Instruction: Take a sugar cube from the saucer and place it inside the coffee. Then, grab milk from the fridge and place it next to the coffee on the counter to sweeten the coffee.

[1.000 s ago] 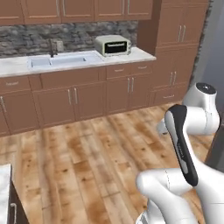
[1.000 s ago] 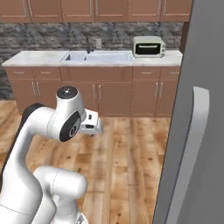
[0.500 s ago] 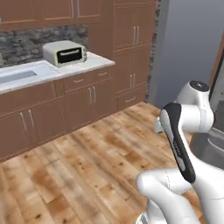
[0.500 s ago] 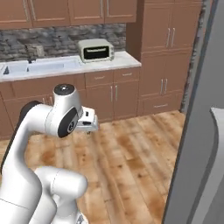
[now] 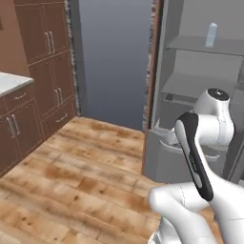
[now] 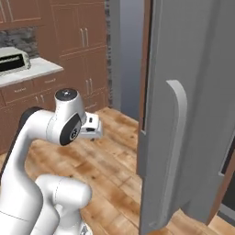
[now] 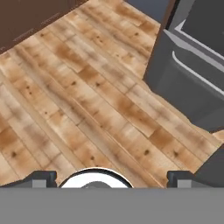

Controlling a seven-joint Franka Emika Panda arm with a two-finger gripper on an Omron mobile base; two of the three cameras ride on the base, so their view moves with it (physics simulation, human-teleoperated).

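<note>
The fridge (image 5: pixel 200 90) stands open ahead on the right, its grey shelves showing. On its top shelf sits the milk (image 5: pixel 211 35), a small pale carton. The fridge's flat grey door (image 6: pixel 183 114) with a curved handle is swung out close on the right. My gripper (image 6: pixel 93 136) hangs open over the wooden floor, well short of the fridge and holding nothing. In the hand view its fingertips (image 7: pixel 41 178) stand wide apart above bare floorboards, with the fridge's lower drawer (image 7: pixel 192 83) at the upper right. A corner of the counter (image 5: pixel 7 83) shows at the left. The sugar cube, saucer and coffee are out of view.
Tall brown cabinets (image 5: pixel 50 71) line the left wall. A toaster oven (image 6: pixel 11 59) sits on the counter (image 6: pixel 34 71). Wooden floor (image 5: pixel 81 167) lies open between the cabinets and the fridge. The open door narrows the room on the right.
The whole picture has swept sideways: the base has turned from the sink counter toward the open fridge. The gripper stays open and empty.
</note>
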